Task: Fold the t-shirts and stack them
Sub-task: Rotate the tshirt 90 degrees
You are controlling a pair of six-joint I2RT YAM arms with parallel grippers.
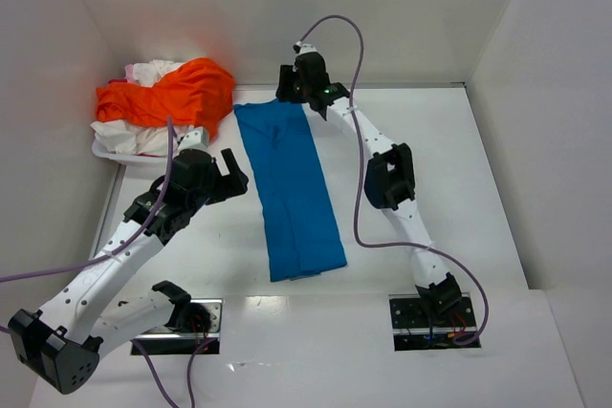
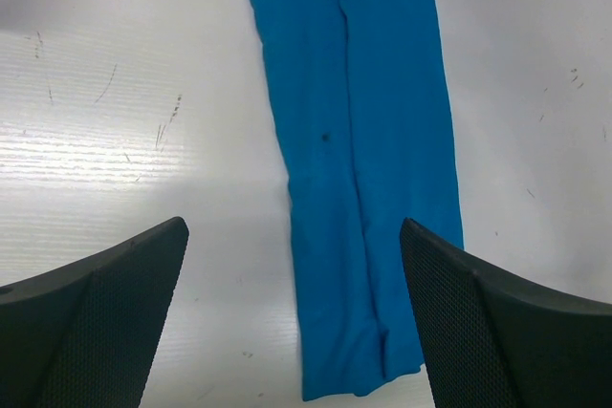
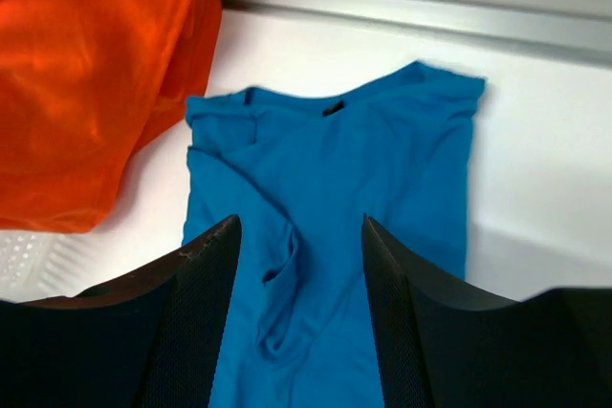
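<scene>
A bright blue t-shirt (image 1: 290, 188) lies on the table, folded lengthwise into a long narrow strip. Its collar end points to the back wall. My right gripper (image 1: 290, 93) hovers over that collar end. In the right wrist view it (image 3: 301, 226) is open, with a raised wrinkle of the blue t-shirt (image 3: 382, 140) below the gap. My left gripper (image 1: 234, 174) stands wide open just left of the strip. In the left wrist view it (image 2: 294, 228) looks along the blue t-shirt (image 2: 363, 140) towards its hem. An orange t-shirt (image 1: 177, 93) tops white and pinkish ones at the back left.
The pile of shirts sits in a white basket (image 1: 107, 152) at the back left corner. White walls close the table on the left, back and right. In the right wrist view the orange t-shirt (image 3: 86, 74) lies close beside the blue collar.
</scene>
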